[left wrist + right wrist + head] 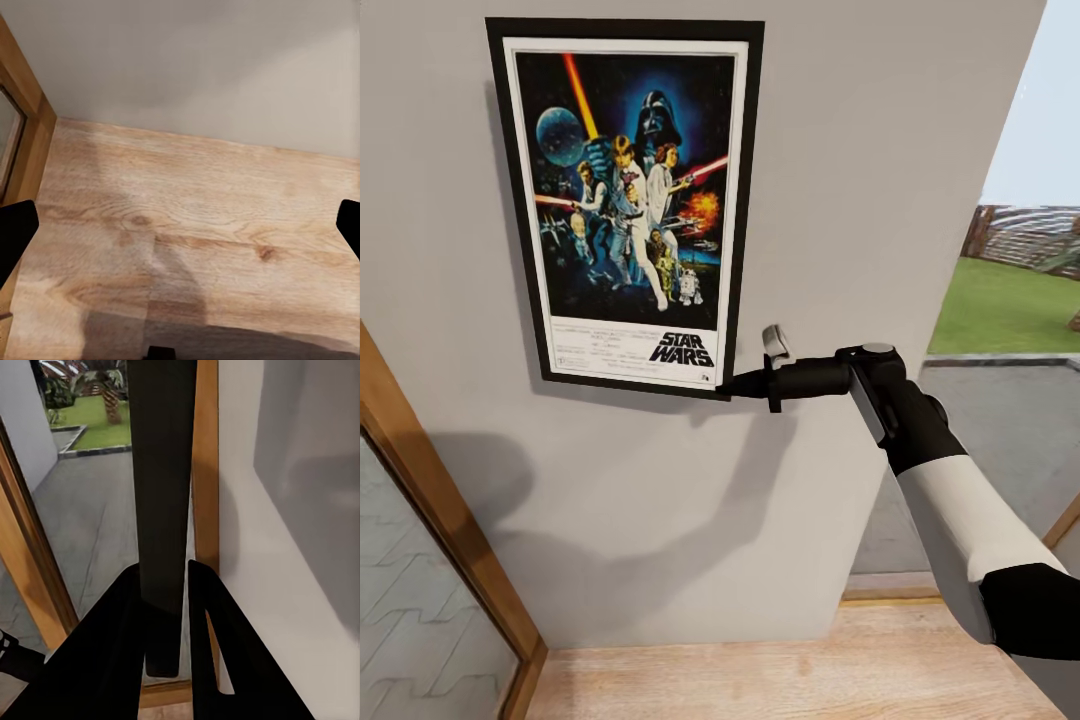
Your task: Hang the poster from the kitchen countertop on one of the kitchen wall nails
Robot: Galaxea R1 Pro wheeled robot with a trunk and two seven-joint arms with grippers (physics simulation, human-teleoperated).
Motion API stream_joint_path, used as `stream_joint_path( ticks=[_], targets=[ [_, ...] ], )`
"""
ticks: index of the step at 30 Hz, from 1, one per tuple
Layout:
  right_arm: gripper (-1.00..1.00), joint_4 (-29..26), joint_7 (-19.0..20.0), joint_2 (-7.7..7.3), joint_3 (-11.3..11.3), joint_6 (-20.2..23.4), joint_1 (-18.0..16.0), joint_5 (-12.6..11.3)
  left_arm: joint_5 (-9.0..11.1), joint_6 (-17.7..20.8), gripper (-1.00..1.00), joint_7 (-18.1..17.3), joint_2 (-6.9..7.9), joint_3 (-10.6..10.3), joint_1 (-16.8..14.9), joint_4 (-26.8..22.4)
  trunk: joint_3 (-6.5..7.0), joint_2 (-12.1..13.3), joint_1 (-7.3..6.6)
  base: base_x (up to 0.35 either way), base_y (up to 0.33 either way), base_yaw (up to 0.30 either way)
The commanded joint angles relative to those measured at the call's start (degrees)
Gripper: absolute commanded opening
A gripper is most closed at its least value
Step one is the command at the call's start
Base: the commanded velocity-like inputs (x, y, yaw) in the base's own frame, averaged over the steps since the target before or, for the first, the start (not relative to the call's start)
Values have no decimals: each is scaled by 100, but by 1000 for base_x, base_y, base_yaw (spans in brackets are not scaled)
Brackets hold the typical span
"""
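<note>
Holding the poster (628, 205) a little away from the wall (880, 150), our right gripper (728, 385) pinches its lower corner, fingers (217, 660) clamped on the thin black frame edge. We judge the hang not yet done: keep it level, bring it to the wall and onto a nail, let go slowly, and check that it stays put. Glossy print, matte plaster, grained wood floor (195, 225). Left gripper (180, 225) spread wide, empty, low over the floor.

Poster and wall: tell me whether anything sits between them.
Nothing visible does. The poster is held a little away from the grey wall, with the right gripper clamped on its lower right corner; no nail can be made out.
</note>
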Motion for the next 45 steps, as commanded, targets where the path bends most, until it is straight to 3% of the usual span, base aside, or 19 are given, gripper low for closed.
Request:
stream_joint_path(
  ticks=[1, 45],
  targets=[
    [-100, 1, 0, -6, 18, 73, -5, -47, 52, 5, 100, -38, -1, 9, -1, -3, -11, -12, 4, 0, 65, 0],
    [-100, 26, -7, 27, -21, 81, 29, -67, 51, -29, 100, -71, -34, 13, 6, -45, -11, -12, 4, 0, 27, 0]
  ],
)
